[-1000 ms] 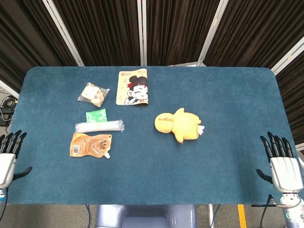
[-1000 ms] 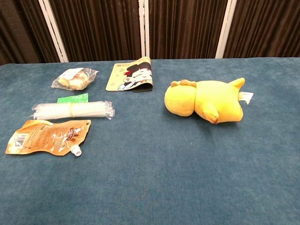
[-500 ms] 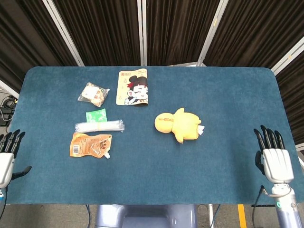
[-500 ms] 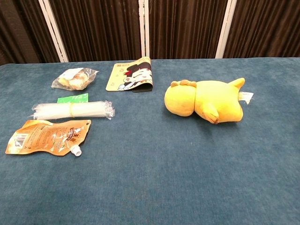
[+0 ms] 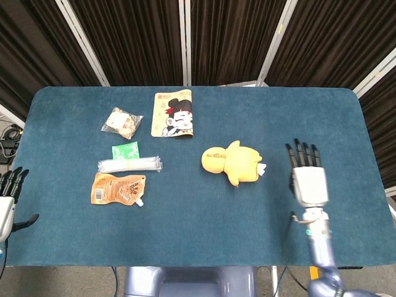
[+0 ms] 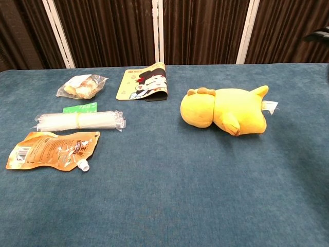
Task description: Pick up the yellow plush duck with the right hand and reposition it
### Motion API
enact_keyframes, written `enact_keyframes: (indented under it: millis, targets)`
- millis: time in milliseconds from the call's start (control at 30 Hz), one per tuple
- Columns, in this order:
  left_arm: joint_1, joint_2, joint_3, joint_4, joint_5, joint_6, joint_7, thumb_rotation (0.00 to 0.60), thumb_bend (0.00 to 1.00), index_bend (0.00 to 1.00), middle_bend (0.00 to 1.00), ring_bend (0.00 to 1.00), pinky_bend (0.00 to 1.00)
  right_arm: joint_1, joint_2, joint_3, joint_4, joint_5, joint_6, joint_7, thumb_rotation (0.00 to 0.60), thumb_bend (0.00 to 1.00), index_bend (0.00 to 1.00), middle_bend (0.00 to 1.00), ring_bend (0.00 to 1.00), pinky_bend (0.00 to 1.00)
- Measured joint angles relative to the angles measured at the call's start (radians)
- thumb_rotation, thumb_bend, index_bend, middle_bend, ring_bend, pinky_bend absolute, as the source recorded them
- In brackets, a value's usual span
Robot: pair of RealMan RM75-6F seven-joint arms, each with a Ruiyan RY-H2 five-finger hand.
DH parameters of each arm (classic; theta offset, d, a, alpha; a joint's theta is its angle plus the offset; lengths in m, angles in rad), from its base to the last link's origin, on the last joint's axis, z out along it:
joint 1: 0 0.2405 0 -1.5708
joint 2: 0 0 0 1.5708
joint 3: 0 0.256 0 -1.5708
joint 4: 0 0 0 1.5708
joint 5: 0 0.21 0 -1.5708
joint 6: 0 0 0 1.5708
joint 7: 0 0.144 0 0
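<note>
The yellow plush duck point(image 5: 232, 163) lies on its side near the middle of the blue table point(image 5: 204, 229), head to the left; the chest view shows the duck point(image 6: 226, 109) right of centre. My right hand point(image 5: 307, 173) hovers over the table a short way right of the duck, fingers straight and spread, holding nothing. In the chest view only a dark fingertip point(image 6: 317, 36) shows at the right edge. My left hand point(image 5: 7, 198) stays at the table's left edge, fingers apart and empty.
Left of the duck lie an orange spout pouch point(image 5: 117, 189), a clear plastic roll point(image 5: 130, 165), a green packet point(image 5: 125, 150), a clear snack bag point(image 5: 122, 122) and a cartoon-print mouse pad point(image 5: 174, 114). Dark curtains stand behind the table.
My right hand has moved from the table's right edge leftwards and farther in, toward the duck, still spread. The left hand has barely moved. The duck has not moved.
</note>
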Motion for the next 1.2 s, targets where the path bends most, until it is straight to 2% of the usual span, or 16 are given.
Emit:
enact_keyframes:
  millis: [233,433,833,1200]
  targets:
    - [-0.007,0.004,0.0,0.004,-0.01,-0.02,-0.013,0.6,0.13,0.0,0.0,0.0,0.0,0.105,-0.193,0.039,0.052,0.082,-0.016,-0.131,0.6,1.0,0.0,0.0,0.0,0.0]
    - [-0.012,0.008,-0.006,0.007,-0.029,-0.034,-0.027,0.6,0.13,0.0,0.0,0.0,0.0,0.187,-0.322,0.061,0.13,0.135,-0.031,-0.209,0.6,1.0,0.0,0.0,0.0,0.0]
    - [-0.023,0.017,-0.007,0.015,-0.044,-0.069,-0.051,0.6,0.13,0.0,0.0,0.0,0.0,0.286,-0.503,0.075,0.339,0.209,-0.059,-0.286,0.6,1.0,0.0,0.0,0.0,0.0]
    - [-0.024,0.028,0.001,-0.001,-0.041,-0.074,-0.051,0.6,0.13,0.0,0.0,0.0,0.0,0.33,-0.596,0.061,0.441,0.244,-0.041,-0.409,0.6,1.0,0.0,0.0,0.0,0.0]
